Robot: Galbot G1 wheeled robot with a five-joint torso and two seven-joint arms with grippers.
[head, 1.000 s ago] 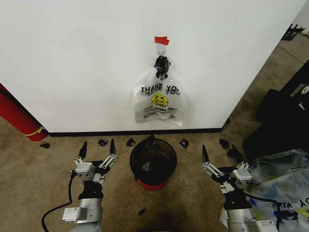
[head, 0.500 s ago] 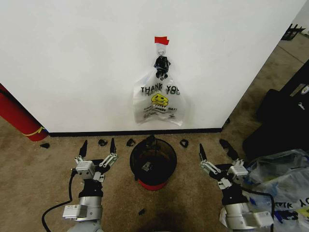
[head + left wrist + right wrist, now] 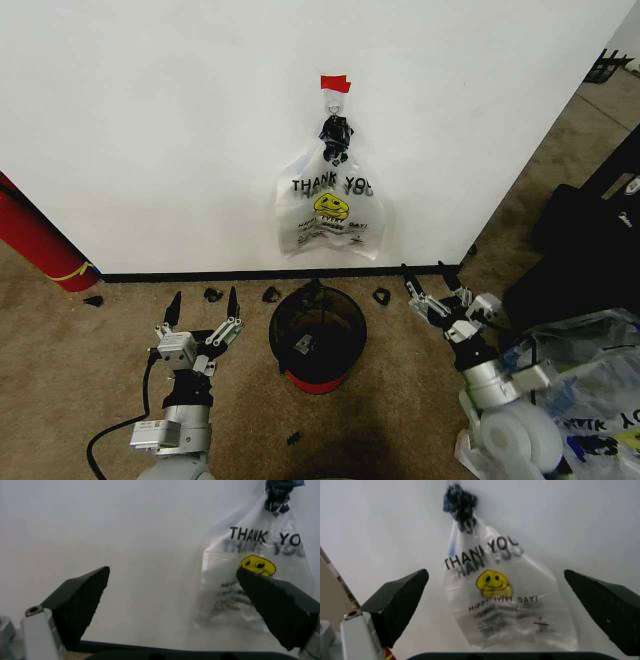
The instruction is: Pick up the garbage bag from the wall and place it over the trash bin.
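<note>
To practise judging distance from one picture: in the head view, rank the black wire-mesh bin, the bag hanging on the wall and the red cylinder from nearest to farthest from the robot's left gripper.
1. The trash bin, on the floor just to the right of the left gripper.
2. The red cylinder, leaning against the wall at far left.
3. The hanging bag, up on the wall above the bin.

The last two are fairly close to call.

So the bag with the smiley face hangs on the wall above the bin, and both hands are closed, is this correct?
Not quite: both hands are open. The head view shows the left hand and the right hand with fingers spread. The rest holds: the smiley bag hangs on the wall above the bin.
</note>
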